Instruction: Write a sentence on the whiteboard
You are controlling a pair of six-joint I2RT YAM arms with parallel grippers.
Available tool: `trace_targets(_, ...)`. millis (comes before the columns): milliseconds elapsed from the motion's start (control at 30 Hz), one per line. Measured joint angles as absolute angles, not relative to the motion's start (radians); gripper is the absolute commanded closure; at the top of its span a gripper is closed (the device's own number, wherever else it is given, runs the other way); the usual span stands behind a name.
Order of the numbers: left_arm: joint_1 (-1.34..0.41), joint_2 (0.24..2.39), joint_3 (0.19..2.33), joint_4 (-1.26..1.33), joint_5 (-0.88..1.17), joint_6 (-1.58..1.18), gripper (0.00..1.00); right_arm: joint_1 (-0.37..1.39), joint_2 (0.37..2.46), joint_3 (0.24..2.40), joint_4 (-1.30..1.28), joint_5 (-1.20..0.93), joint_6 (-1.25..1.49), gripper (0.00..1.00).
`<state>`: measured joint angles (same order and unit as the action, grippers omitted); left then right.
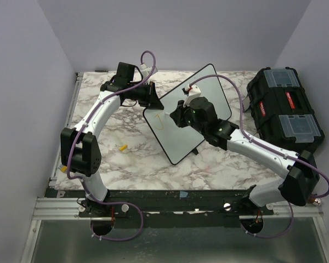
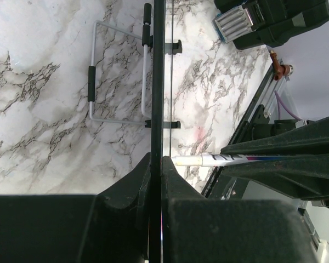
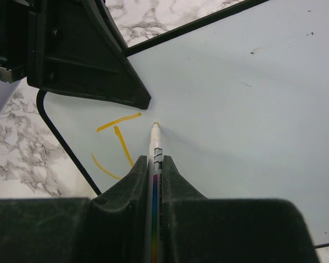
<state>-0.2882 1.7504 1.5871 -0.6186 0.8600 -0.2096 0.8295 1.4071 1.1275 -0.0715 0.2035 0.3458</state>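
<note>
White black-rimmed whiteboard pinched by left gripper — thin white marker clenched in right gripper, tip on board ahead of jaws, beside yellow-orange J.

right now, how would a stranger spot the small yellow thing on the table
Find the whiteboard in the middle of the marble table. Just left of its near corner lies the small yellow piece, alone on the marble.
</note>
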Motion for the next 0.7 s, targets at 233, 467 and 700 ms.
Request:
trace_targets(233,-0.289,1.75,1.587,-0.618,0.86,-0.21,1.0,0.83,1.407,1.126,-0.071,0.156,0.342,0.99)
trace_targets(467,-0.289,1.75,1.587,-0.619,0.857,-0.21,1.0,0.83,1.399,1.105,-0.071,0.133,0.342,0.99)
trace_targets(700,-0.289,1.75,1.587,-0.619,0.857,-0.21,1.0,0.83,1.378,1.065,-0.073,0.13,0.343,0.99)
